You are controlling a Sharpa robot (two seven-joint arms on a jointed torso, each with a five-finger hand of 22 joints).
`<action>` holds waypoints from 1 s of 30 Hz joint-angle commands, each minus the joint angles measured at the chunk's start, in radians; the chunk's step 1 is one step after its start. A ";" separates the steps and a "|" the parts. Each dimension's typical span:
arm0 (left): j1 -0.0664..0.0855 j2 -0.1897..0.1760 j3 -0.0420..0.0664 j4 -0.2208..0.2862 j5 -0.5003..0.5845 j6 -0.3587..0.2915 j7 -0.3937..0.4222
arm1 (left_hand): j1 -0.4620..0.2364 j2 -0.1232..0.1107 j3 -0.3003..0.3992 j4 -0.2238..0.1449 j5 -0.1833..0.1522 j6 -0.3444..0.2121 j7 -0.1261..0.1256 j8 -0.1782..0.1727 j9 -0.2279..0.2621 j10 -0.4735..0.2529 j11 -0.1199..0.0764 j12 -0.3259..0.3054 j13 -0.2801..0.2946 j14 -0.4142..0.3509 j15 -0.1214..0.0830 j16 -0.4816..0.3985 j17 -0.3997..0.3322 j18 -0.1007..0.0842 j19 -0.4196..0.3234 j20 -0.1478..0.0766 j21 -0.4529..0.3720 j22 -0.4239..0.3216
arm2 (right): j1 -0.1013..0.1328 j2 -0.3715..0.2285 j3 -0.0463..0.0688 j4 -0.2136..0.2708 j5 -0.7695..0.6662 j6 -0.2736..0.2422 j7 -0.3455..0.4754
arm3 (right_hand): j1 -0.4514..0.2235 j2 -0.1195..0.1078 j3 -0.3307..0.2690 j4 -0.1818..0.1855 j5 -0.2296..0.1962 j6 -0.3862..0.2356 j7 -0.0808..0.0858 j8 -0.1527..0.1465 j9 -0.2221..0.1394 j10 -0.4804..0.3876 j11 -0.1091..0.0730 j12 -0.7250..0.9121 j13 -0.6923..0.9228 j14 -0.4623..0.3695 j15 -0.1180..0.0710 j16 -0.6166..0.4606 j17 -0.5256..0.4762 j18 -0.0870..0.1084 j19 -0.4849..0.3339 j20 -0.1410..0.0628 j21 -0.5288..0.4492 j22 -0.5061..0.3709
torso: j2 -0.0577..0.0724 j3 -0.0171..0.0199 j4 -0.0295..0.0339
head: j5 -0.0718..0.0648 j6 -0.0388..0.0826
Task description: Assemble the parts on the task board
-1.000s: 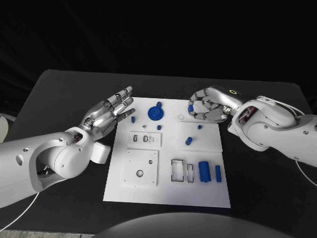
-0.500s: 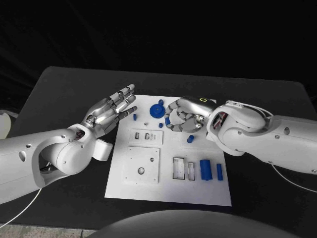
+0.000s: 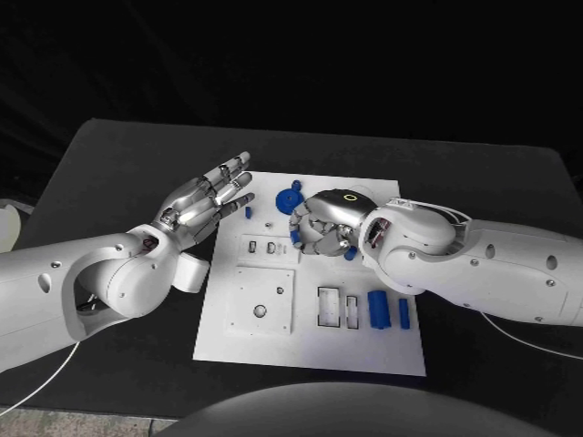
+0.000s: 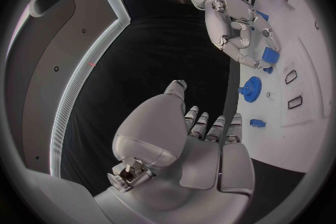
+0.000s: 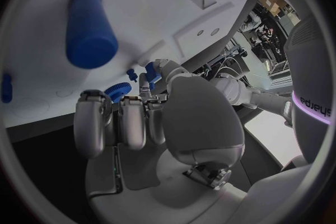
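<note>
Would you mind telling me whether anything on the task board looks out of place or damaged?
Nothing stands out. The task board lies flat and looks undamaged, blue parts rest on it, the right hand holds a blue part over it, and the left hand is open beside it.

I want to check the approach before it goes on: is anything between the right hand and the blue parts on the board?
Nothing visible blocks it. The right hand is already over the task board, fingers curled next to the blue gear, with a small blue part at its fingertips. The left hand hovers open at the board's edge, off to the side.
</note>
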 commanded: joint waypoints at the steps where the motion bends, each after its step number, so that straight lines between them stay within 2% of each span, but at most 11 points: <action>1: 0.000 0.002 0.000 0.001 -0.004 0.019 0.006 | 0.003 0.009 -0.001 -0.007 0.003 0.000 0.003 0.005 0.001 -0.001 0.006 0.006 0.001 0.000 0.010 0.001 0.000 0.017 -0.001 0.006 0.001 0.002 | -0.005 0.004 0.000 -0.008 -0.031 0.027 -0.028 | -0.010 -0.003 0.008 -0.001 -0.004 0.004 0.000 -0.005 0.001 0.107 0.004 0.004 0.263 0.082 -0.002 0.004 0.154 -0.006 0.028 -0.003 0.002 0.150 | 0.000 -0.0005 0.0001 | 0.001 -0.001; 8: 0.000 0.002 0.000 0.001 -0.004 0.020 0.006 | 0.003 0.010 0.001 -0.008 0.003 -0.001 0.003 0.005 0.001 -0.001 0.008 0.005 0.001 0.000 0.010 0.001 0.000 0.017 -0.001 0.007 0.001 0.002 | -0.010 0.009 0.000 -0.013 -0.033 0.032 -0.030 | -0.010 -0.004 0.011 -0.004 -0.007 0.003 0.002 -0.008 0.000 0.107 0.005 0.004 0.263 0.081 -0.002 0.003 0.153 -0.005 0.028 -0.003 0.001 0.150 | 0.000 -0.0008 0.0006 | 0.000 -0.005; 15: 0.000 0.004 0.000 0.000 -0.004 0.021 0.006 | 0.003 0.010 0.001 -0.008 0.003 -0.001 0.003 0.005 0.001 -0.001 0.008 0.005 0.001 0.000 0.010 0.001 0.000 0.017 -0.001 0.007 0.001 0.002 | -0.012 0.013 0.000 -0.013 -0.033 0.036 -0.026 | -0.018 -0.006 0.020 -0.014 -0.045 -0.007 0.007 -0.028 -0.010 0.107 0.009 0.004 0.263 0.080 0.002 0.003 0.152 -0.005 0.027 0.000 0.000 0.152 | 0.000 -0.0007 0.0011 | -0.002 -0.009; 22: 0.000 0.004 0.000 0.000 -0.003 0.023 0.004 | 0.003 0.011 0.001 -0.008 0.003 -0.001 0.003 0.005 0.001 -0.001 0.008 0.005 0.001 0.000 0.010 0.001 0.000 0.017 -0.001 0.007 0.001 0.002 | -0.013 0.016 0.000 -0.011 -0.033 0.036 -0.020 | -0.025 -0.006 0.023 -0.028 -0.108 -0.001 0.007 -0.039 -0.016 0.107 0.009 0.004 0.263 0.080 0.003 0.003 0.152 -0.005 0.027 0.003 0.000 0.154 | 0.000 -0.0008 0.0011 | 0.000 -0.011; 30: 0.000 0.004 0.000 -0.001 0.001 0.024 0.002 | 0.003 0.011 0.002 -0.008 0.003 -0.001 0.003 0.005 0.001 -0.001 0.008 0.005 0.001 0.000 0.011 0.001 0.000 0.017 -0.001 0.007 0.001 0.002 | -0.013 0.017 0.000 -0.010 -0.033 0.035 -0.014 | -0.039 -0.006 0.014 -0.039 -0.220 -0.017 0.007 -0.069 -0.034 0.107 0.010 0.004 0.263 0.079 0.004 0.004 0.151 -0.005 0.026 0.004 -0.002 0.157 | 0.000 -0.0007 0.0005 | 0.000 -0.012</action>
